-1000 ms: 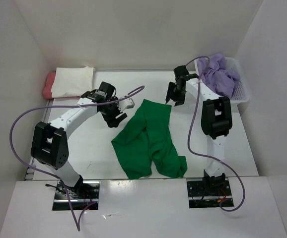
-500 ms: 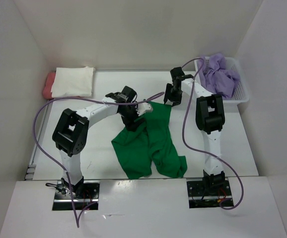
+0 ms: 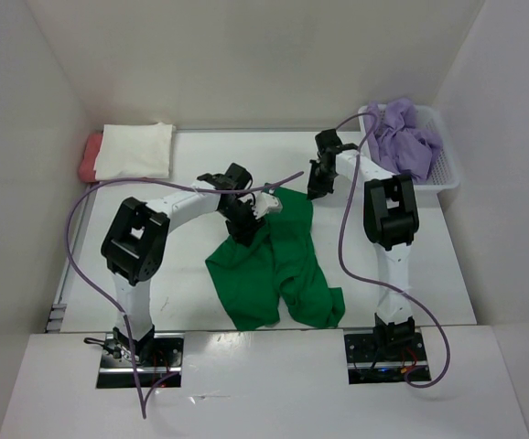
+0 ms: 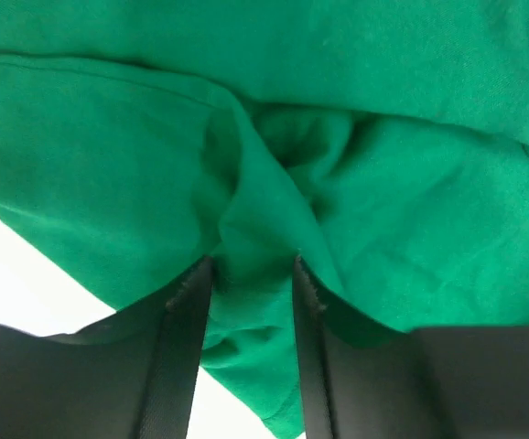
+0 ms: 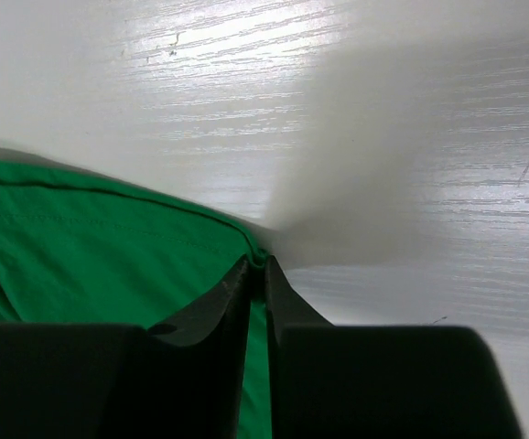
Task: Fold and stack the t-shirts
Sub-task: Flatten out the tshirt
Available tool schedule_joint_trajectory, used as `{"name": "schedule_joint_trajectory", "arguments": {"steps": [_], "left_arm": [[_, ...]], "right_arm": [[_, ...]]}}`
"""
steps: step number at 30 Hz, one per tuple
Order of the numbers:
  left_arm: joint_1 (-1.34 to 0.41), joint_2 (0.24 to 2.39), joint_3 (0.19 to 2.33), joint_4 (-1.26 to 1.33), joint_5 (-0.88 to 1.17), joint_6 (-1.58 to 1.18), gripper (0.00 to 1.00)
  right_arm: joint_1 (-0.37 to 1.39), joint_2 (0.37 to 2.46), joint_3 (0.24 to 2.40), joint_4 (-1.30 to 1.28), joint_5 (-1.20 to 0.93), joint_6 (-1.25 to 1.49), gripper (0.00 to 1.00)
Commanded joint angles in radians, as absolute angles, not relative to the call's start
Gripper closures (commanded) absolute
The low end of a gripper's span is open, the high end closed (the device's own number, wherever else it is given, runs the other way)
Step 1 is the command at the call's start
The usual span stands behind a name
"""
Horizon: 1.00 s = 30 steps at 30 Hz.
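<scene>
Cloth of the green t-shirt [image 3: 278, 265] is seen spread in loose, crumpled folds on the white table [image 3: 182, 265], and every other place is given from it.

The left gripper [image 3: 243, 229] is set down on the shirt's far-left part. In the left wrist view a raised ridge of green fabric is seen between the two dark fingers [image 4: 187, 311], which are still apart and being closed, so this gripper is taken as not yet gripping the shirt.

The right gripper [image 3: 318, 187] is placed at the shirt's far-right corner. In the right wrist view its fingers [image 5: 223, 306] are drawn almost together, and the stitched hem corner is pinched at their tips. Bare white tabletop is seen just beyond that corner.

The near part of the shirt is left lying flat, with a split between two lobes at its near edge.

Well to the far left of the green shirt, a folded cream-white t-shirt [image 3: 136, 151] is laid on a salmon-red t-shirt [image 3: 89, 157], of which only the left edge is shown. To the far right, a lavender t-shirt [image 3: 402, 135] is heaped inside a white mesh basket [image 3: 448, 169], well apart from the green one.
</scene>
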<state>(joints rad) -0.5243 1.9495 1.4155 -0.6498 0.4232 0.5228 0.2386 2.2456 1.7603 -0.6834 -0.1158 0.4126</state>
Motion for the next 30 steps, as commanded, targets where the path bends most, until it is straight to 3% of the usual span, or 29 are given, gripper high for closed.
{"name": "schedule_joint_trajectory", "arguments": {"steps": [1,3,5,8,16,22,27,30], "left_arm": [[-0.525,1.974,1.402,-0.683,0.477,0.541,0.56],[-0.525,1.983,1.402,-0.683,0.477,0.532,0.62],[-0.525,1.983,1.402,-0.683,0.477,0.532,0.75],[-0.525,1.974,1.411,-0.683,0.454,0.512,0.99],[-0.404,1.826,1.555,-0.71,0.243,0.503,1.0],[-0.143,1.766,1.928,-0.736,0.107,0.46,1.0],[-0.037,1.766,2.173,-0.779,0.055,0.511,1.0],[0.009,1.775,2.284,-0.788,0.005,0.538,1.0]], "right_arm": [[0.247,2.24,1.717,-0.698,-0.112,0.394,0.87],[0.247,2.229,1.707,-0.698,-0.112,0.394,0.93],[0.247,2.217,1.707,-0.689,-0.121,0.394,1.0],[0.238,2.192,1.707,-0.689,-0.13,0.394,1.0],[0.187,2.056,1.84,-0.732,-0.213,0.385,1.0],[0.111,1.93,2.096,-0.804,-0.224,0.385,1.0],[0.066,1.898,2.427,-0.937,-0.197,0.357,1.0],[0.046,1.85,2.485,-0.931,-0.189,0.344,1.0]]}}
